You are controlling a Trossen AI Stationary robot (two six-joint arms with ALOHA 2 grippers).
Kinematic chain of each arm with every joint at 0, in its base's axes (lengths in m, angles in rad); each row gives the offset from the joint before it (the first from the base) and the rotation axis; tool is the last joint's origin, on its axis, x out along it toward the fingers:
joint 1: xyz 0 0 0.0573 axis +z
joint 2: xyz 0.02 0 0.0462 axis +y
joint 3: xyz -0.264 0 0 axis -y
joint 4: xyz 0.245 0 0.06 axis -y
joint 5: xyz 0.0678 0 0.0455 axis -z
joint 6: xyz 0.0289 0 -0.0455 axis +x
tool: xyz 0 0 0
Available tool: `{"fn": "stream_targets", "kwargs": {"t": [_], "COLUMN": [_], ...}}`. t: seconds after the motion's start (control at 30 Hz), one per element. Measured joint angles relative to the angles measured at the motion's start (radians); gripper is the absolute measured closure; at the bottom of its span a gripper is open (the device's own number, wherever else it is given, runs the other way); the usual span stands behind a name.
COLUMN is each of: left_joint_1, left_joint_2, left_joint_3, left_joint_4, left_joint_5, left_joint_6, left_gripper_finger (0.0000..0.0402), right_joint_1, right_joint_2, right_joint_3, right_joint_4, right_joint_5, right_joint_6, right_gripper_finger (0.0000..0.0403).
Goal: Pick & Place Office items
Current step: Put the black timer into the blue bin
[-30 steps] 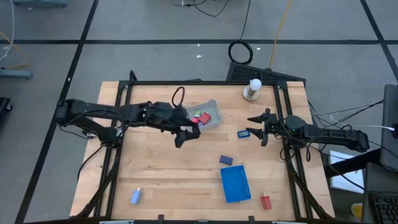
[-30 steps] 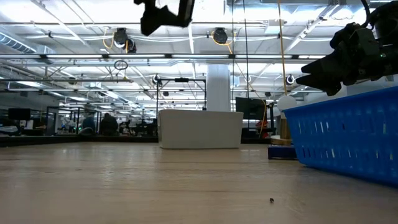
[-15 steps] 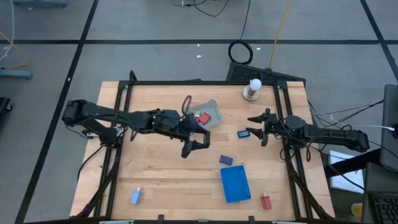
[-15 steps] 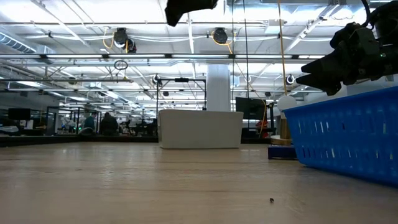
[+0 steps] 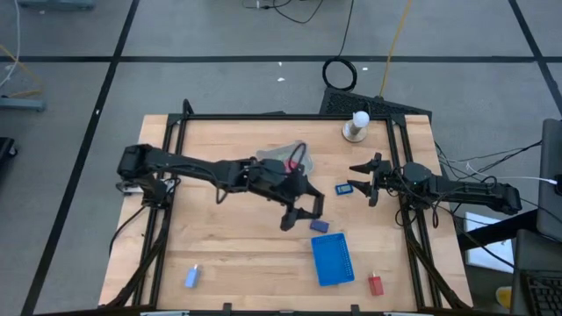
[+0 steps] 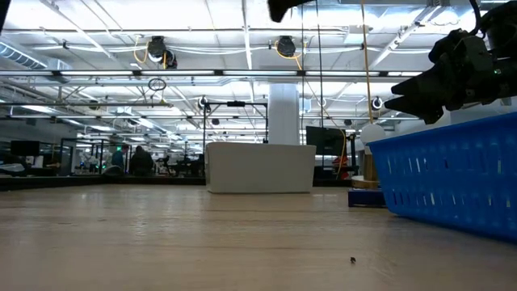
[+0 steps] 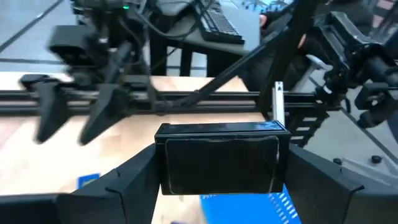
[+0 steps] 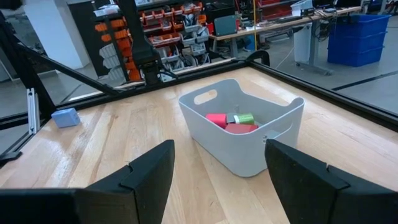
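Office items lie scattered on my bench: a dark blue block beside my left claw, which holds a black object above it. Another blue piece sits before my right claw, open and empty, waiting at the bench's right edge. I judge these pieces light, rigid and small, best pinched across their short sides. My right wrist view looks into the pale bin, showing red and green pieces; the high, low and left wrist views show the blue tray.

Grey floor with dark lines; bright ceiling lights overhead.
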Motion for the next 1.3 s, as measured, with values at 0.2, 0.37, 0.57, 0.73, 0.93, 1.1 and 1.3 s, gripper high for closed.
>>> {"fn": "stream_targets", "kwargs": {"t": [0.2,0.37,0.57,0.73,0.93,1.1,1.3], "left_joint_1": [-0.027,-0.049,-0.08,-0.103,-0.131,-0.134,-0.131], "left_joint_2": [0.09,0.159,0.241,0.303,0.342,0.361,0.406], "left_joint_3": [0.087,0.163,0.232,0.279,0.297,0.297,0.297], "left_joint_4": [-0.02,-0.048,-0.063,-0.087,-0.103,-0.114,-0.112], "left_joint_5": [0.019,0.011,-0.033,-0.036,-0.068,-0.085,-0.113], "left_joint_6": [-0.004,-0.001,0.024,0.022,0.014,-0.018,-0.006], "left_gripper_finger": [0.0118,0.0118,0.0118,0.0118,0.0118,0.0118,0.0118], "right_joint_1": [0.0,0.0,0.0,0.0,0.0,0.0,0.0], "right_joint_2": [0.0,0.0,0.0,0.0,0.0,0.0,0.0], "right_joint_3": [0.0,0.0,0.0,0.0,0.0,0.0,0.0], "right_joint_4": [0.002,0.001,0.002,0.003,0.003,0.003,0.003], "right_joint_5": [0.0,0.0,0.0,0.0,0.0,0.0,0.0], "right_joint_6": [0.0,0.0,0.0,0.0,0.0,0.0,0.0], "right_gripper_finger": [0.0161,0.016,0.016,0.016,0.016,0.016,0.016]}}
